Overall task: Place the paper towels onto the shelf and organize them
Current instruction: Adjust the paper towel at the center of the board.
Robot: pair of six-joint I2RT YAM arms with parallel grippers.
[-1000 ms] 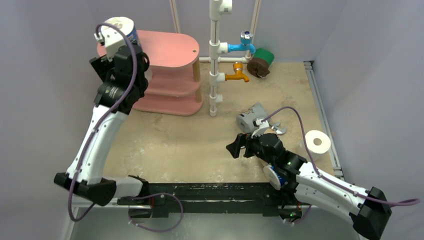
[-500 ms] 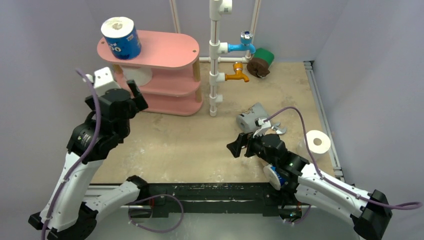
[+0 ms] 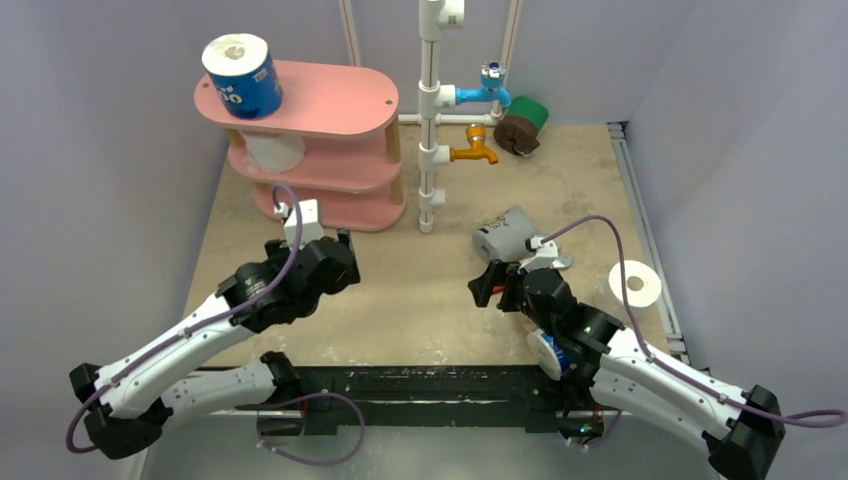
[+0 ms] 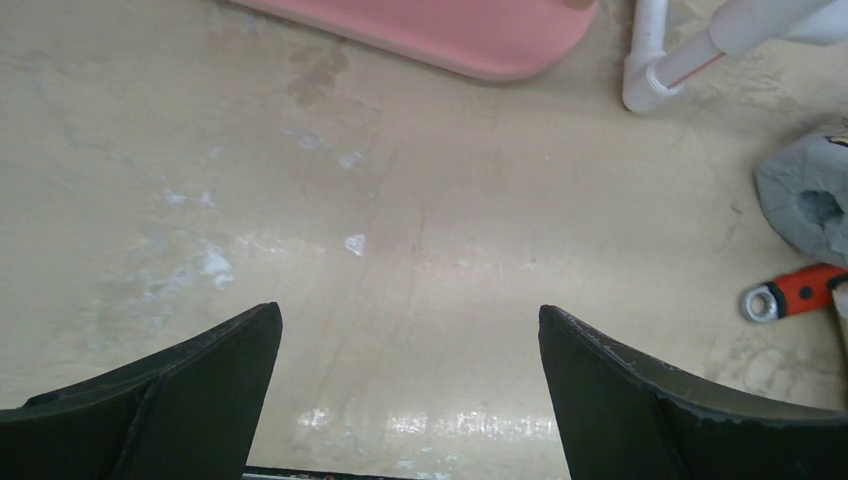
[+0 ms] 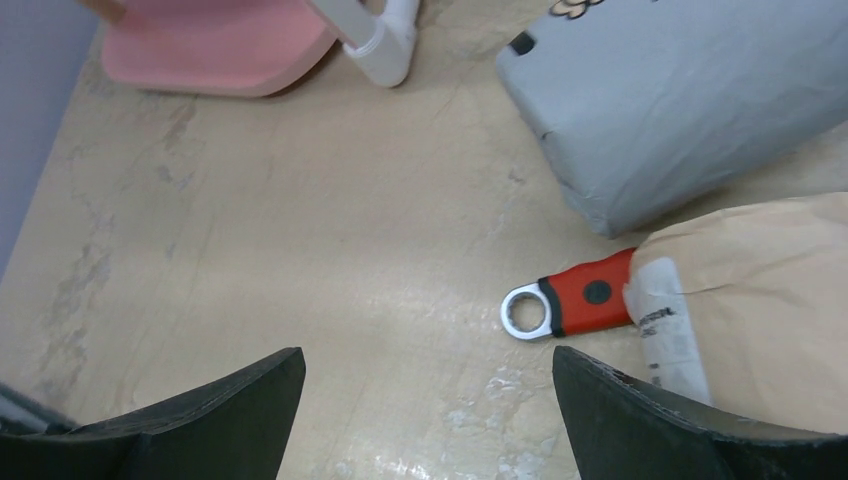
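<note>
The grey-wrapped paper towel roll (image 5: 690, 100) lies on its side on the desk (image 3: 400, 300) just ahead of my right claw (image 5: 428, 385). It looks light, squashy and slick-skinned, so I'd pinch it gently across mid-barrel, minding what I take to be a brown-wrapped roll (image 5: 760, 300) overlapping the red-handled wrench (image 5: 570, 305) beside it. Both arms reach low over the desk, right claw and left claw (image 4: 410, 340) spread wide and empty, while a blue printed roll (image 3: 242, 75) stands on the top tier of the pink shelf (image 3: 340, 100) and a white roll (image 3: 272, 152) sits on the middle tier.
</note>
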